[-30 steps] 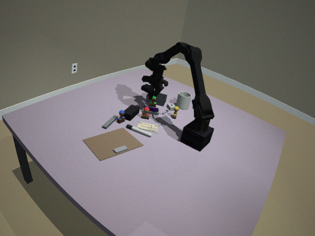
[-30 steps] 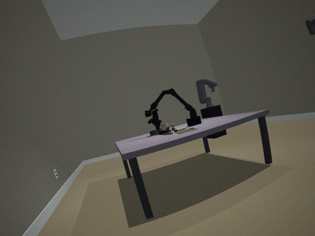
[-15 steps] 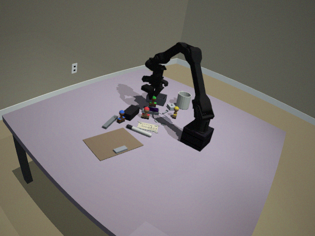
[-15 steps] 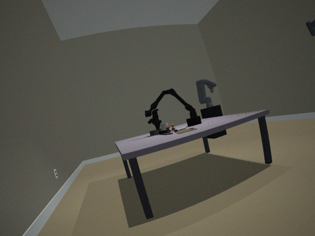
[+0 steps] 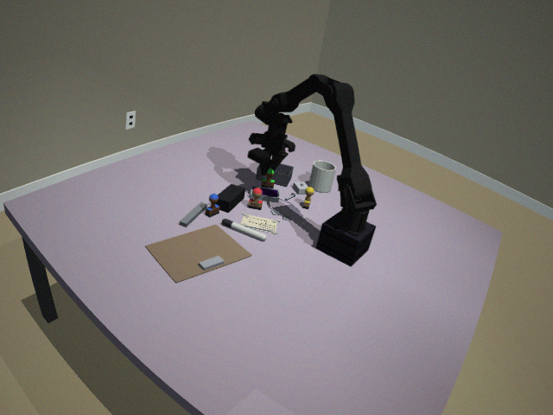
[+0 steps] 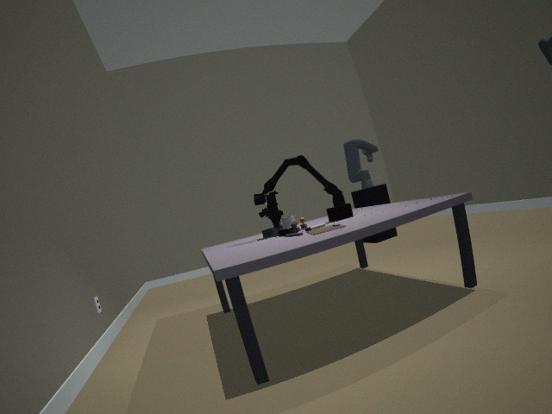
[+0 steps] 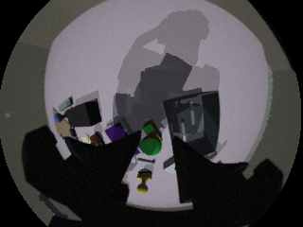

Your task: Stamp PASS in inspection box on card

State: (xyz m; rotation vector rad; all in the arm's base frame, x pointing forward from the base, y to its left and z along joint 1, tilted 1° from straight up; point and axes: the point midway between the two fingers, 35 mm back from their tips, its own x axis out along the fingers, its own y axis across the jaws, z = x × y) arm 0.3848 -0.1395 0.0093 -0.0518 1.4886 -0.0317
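My gripper (image 5: 270, 168) (image 7: 157, 135) is partly open, pointing down just above the green-topped stamp (image 5: 268, 180) (image 7: 151, 147). That stamp stands upright behind the ink pad, its knob between or just below the fingertips; contact cannot be told. The purple ink pad (image 5: 270, 193) (image 7: 115, 132) lies open. A red-knobbed stamp (image 5: 256, 192) stands in front of the pad, a blue-knobbed stamp (image 5: 213, 197) to the left, a yellow-knobbed stamp (image 5: 309, 191) (image 7: 142, 188) to the right. The cream card (image 5: 259, 223) lies flat in front. The stamps' lettering and the card's inspection box are too small to read.
A dark open bin (image 5: 284, 176) (image 7: 212, 124) stands beside the gripper. A black block (image 5: 231, 197) (image 7: 83, 113), a ribbed cup (image 5: 322, 177) and a small grey box (image 5: 300, 188) stand around. A marker (image 5: 250, 232) lies beside the card, near a brown board (image 5: 187, 252).
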